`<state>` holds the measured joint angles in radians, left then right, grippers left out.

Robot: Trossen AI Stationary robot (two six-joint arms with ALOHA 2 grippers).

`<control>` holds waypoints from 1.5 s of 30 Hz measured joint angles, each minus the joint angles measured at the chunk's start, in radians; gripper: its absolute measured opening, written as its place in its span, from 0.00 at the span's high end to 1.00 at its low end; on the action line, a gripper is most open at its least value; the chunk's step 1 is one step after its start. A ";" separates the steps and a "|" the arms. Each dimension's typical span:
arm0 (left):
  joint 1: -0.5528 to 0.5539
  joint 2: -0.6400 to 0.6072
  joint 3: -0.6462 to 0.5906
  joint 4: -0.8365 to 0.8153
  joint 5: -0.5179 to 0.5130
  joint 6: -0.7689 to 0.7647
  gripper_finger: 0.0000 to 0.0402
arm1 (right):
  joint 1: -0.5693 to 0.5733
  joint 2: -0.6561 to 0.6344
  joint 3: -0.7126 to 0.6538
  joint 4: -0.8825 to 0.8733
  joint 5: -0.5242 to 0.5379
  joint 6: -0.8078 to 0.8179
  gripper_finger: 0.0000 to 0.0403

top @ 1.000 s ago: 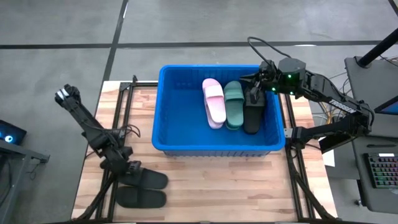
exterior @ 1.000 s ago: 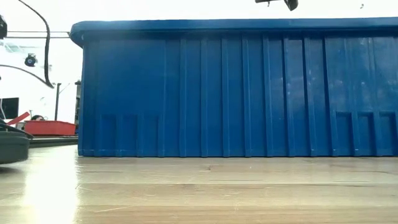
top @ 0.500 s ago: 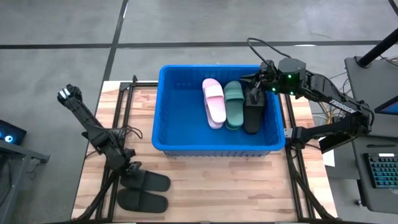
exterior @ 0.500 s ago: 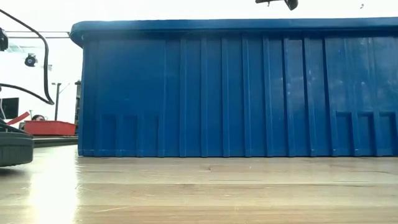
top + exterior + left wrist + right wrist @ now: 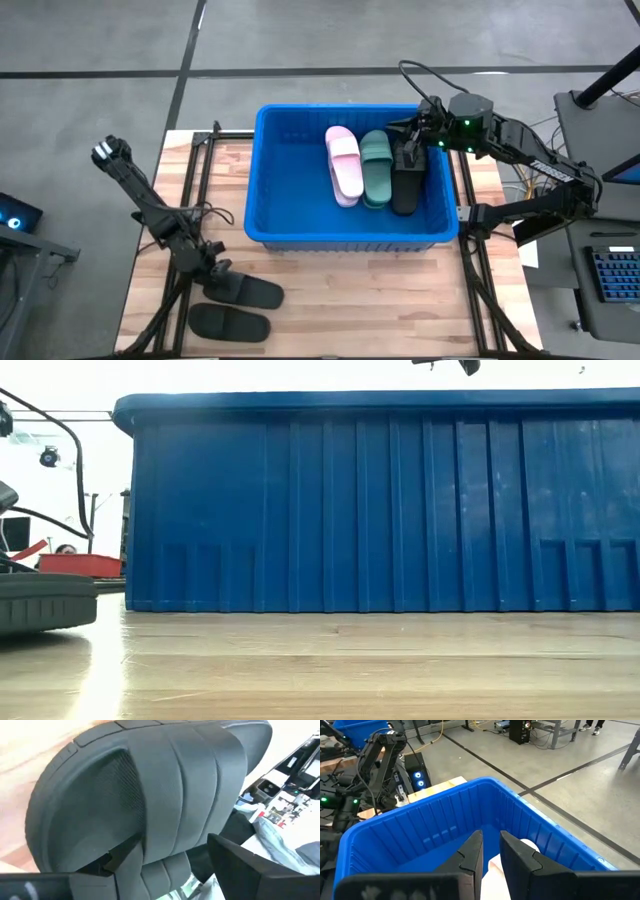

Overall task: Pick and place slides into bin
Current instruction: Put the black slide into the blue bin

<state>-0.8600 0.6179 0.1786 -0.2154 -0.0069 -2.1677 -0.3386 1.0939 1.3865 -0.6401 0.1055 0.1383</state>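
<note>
My left pincer (image 5: 218, 273) is pushing a black slide (image 5: 245, 291) along at the table's (image 5: 350, 300) near-left corner.

My fingers (image 5: 240, 865) stand wide across the strap, one tucked beneath. The rubber looks light, soft and grippy, so I judge the strap the best hold; the sole would flex. Its twin (image 5: 229, 323) lies just beside it. The bin (image 5: 300, 170) already holds a pink (image 5: 344, 164), a green (image 5: 376, 168) and a black slide (image 5: 406, 186). My right pincer (image 5: 490, 851) hangs nearly closed and empty above them.
</note>
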 joint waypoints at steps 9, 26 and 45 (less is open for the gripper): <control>0.000 0.059 -0.040 0.103 -0.026 0.010 0.49 | 0.000 0.000 0.000 0.001 0.000 0.000 0.86; 0.000 0.087 -0.074 0.277 -0.029 0.151 0.95 | 0.000 0.001 0.000 0.003 0.000 0.000 0.86; 0.000 0.068 -0.061 0.600 -0.200 0.415 1.00 | 0.000 0.003 0.000 0.063 -0.047 -0.007 0.86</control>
<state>-0.8597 0.6857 0.1173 0.3849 -0.2073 -1.7528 -0.3386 1.0968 1.3865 -0.5766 0.0583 0.1308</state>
